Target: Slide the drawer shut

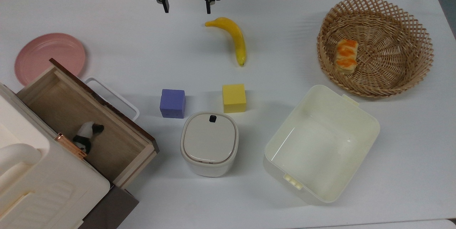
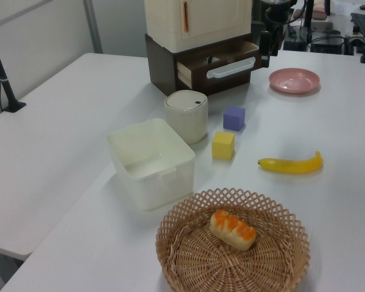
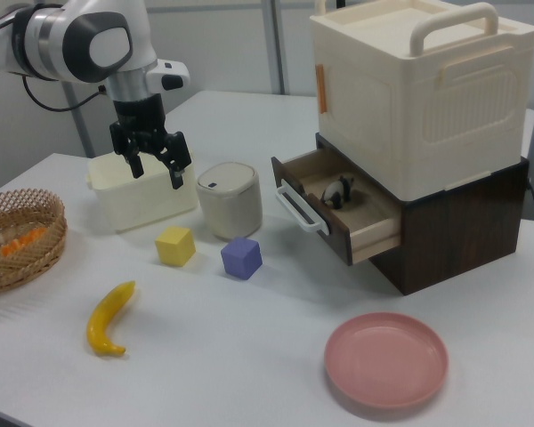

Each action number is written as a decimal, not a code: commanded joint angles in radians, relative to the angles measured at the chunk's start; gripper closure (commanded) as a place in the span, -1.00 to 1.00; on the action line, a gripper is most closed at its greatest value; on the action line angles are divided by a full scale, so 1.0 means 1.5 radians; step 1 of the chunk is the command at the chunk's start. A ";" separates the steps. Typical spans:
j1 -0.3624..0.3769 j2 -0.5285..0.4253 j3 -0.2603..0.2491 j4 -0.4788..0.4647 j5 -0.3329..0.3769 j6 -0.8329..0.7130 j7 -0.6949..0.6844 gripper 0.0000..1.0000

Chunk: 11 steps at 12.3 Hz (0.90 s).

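Drawer (image 1: 89, 125) (wooden, white-handled) pulled open

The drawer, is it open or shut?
Open. The drawer sticks out of the cabinet, and a small toy shows inside.

Worktop (image 1: 285, 26): white. Cabinet (image 3: 418, 84): cream-white top, dark brown base. Drawer (image 3: 338, 209): light wood inside, dark brown front, white loop handle (image 3: 300, 210); it held a black-and-white figure (image 1: 86, 135). Plate (image 1: 50, 56): pink. Banana (image 1: 233, 38): yellow. Cubes: one purple (image 1: 172, 103), one yellow (image 1: 234, 98). Lidded pot (image 1: 209, 143): off-white, with a small black mark. Bin (image 1: 322, 143): cream. Basket (image 1: 376, 45): tan open weave, holding pale bread (image 1: 346, 56) topped in orange. Gripper (image 1: 186, 7): black.
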 commanded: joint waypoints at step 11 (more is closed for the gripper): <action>0.001 0.016 -0.005 0.011 -0.002 -0.024 0.026 0.21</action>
